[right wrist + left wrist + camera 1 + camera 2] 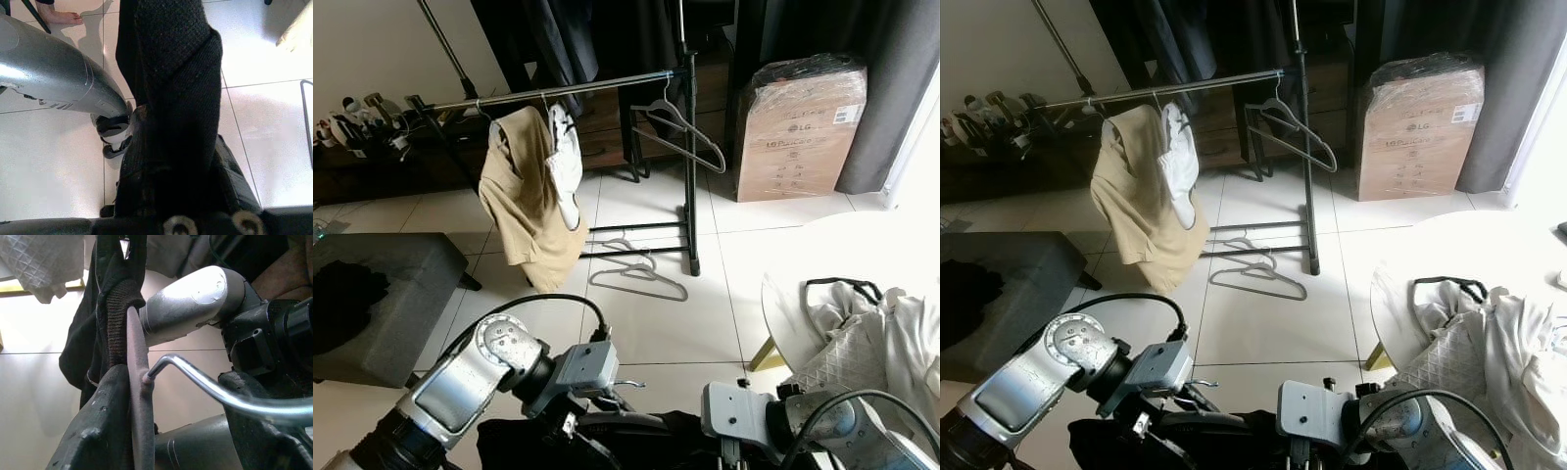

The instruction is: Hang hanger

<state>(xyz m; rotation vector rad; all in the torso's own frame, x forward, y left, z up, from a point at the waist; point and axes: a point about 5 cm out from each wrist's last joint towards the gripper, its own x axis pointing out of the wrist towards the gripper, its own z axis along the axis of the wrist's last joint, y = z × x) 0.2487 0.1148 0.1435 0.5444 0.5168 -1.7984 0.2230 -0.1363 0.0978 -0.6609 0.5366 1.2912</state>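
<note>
Low in front of me a hanger carries a black knit garment. My left gripper is open at the hanger's neck. One finger lies against the neck, and the metal hook reaches across to the other. My right gripper is shut on the black garment, which covers its fingers. The clothes rack's rail stands ahead across the tiled floor. On it hang a beige garment, a white one and an empty grey hanger.
Spare hangers lie on the floor by the rack's base. A cardboard box stands at the back right and a grey ottoman at the left. A round white table with heaped clothes is at my right. A person's bare foot is on the tiles.
</note>
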